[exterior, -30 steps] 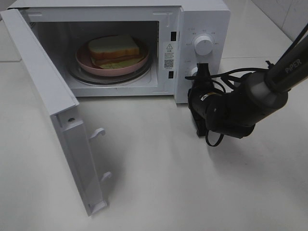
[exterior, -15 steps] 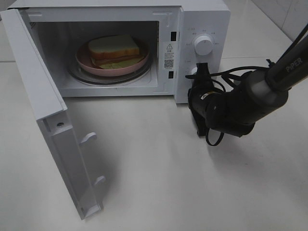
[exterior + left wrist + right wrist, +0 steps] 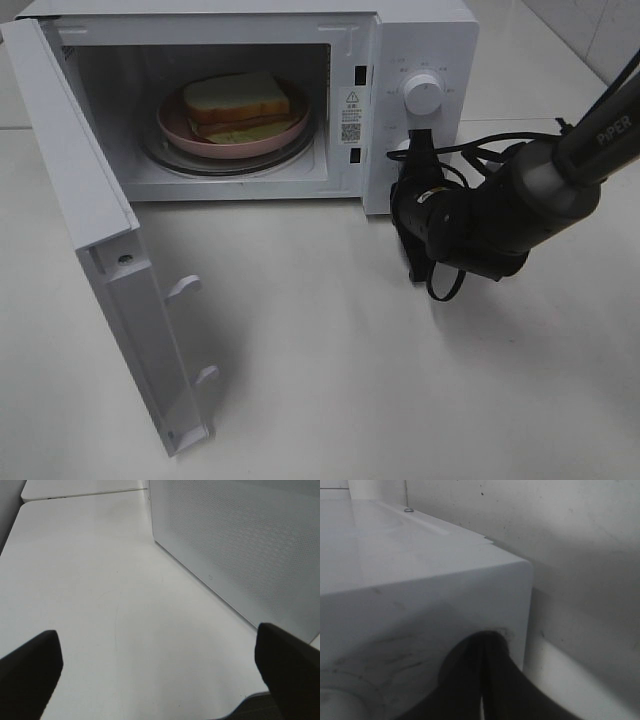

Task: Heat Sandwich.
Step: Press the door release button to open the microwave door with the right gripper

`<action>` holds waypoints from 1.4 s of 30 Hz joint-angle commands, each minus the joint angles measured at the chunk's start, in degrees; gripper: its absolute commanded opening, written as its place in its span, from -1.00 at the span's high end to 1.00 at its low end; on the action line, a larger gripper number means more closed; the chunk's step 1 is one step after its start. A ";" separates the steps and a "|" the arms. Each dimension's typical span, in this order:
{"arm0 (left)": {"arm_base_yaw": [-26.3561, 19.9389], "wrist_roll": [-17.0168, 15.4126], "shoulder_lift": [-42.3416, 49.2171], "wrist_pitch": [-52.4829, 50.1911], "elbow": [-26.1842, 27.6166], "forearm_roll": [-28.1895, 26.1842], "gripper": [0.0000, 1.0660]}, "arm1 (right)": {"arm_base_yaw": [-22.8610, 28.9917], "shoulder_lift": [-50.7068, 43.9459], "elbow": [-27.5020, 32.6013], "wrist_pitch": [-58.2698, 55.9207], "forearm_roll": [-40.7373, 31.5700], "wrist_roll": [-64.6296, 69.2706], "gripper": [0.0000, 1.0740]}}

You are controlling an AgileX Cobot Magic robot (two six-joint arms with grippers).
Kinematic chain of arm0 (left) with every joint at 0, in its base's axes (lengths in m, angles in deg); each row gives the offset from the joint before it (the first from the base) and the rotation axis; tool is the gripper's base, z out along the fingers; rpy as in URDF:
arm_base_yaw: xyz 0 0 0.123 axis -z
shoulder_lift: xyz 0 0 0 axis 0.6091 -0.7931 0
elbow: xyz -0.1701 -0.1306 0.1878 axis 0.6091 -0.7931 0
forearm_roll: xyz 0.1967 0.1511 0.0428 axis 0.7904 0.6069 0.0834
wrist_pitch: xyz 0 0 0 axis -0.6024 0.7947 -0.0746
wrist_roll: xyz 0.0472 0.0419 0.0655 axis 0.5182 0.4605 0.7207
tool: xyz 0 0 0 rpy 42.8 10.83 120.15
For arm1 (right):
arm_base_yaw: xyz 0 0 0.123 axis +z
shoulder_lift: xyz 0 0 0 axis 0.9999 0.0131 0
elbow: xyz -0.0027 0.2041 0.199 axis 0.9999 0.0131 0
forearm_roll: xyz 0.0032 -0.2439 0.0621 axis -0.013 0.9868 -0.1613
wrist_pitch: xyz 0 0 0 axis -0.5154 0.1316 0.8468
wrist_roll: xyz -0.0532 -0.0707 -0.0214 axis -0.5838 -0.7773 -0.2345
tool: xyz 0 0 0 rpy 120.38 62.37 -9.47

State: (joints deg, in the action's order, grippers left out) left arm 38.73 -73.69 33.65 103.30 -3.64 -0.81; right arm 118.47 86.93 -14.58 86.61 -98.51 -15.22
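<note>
partly, right claw [image 3: 420,150] hides lower knob [image 3: 399,151]

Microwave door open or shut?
Open. The microwave door hangs swung out left, exposing the sandwich on its pink plate inside.

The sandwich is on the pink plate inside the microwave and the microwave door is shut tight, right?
Not quite. The door is not shut: it stands wide open, as the exterior high view shows. The rest is right: the sandwich sits on the pink plate inside the microwave.
</note>
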 commanded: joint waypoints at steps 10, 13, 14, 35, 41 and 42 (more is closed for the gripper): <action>0.40 -0.17 0.46 -0.34 0.06 -0.34 -0.88 | -2.52 -2.81 -4.18 2.58 -0.23 -7.33 1.00; 0.40 -0.17 0.46 -0.34 0.06 -0.34 -0.88 | -2.52 -2.92 -3.55 2.18 -0.06 -6.76 1.00; 0.40 -0.17 0.46 -0.34 0.06 -0.34 -0.88 | -2.46 -2.92 -3.21 2.41 -0.06 -6.65 1.00; 0.40 -0.17 0.46 -0.34 0.06 -0.34 -0.88 | -2.41 -15.07 13.18 -6.13 7.33 -7.62 1.00; 0.40 -0.17 0.46 -0.34 0.06 -0.34 -0.88 | -2.41 -19.02 16.04 -10.08 10.94 -10.83 1.00; 0.40 -0.17 0.46 -0.34 0.06 -0.34 -0.88 | -2.41 -19.94 16.44 -10.89 11.52 -11.57 1.00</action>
State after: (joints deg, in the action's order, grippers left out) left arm 38.73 -73.69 33.65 103.30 -3.64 -0.81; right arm 116.29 67.97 1.64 76.41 -88.32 -25.47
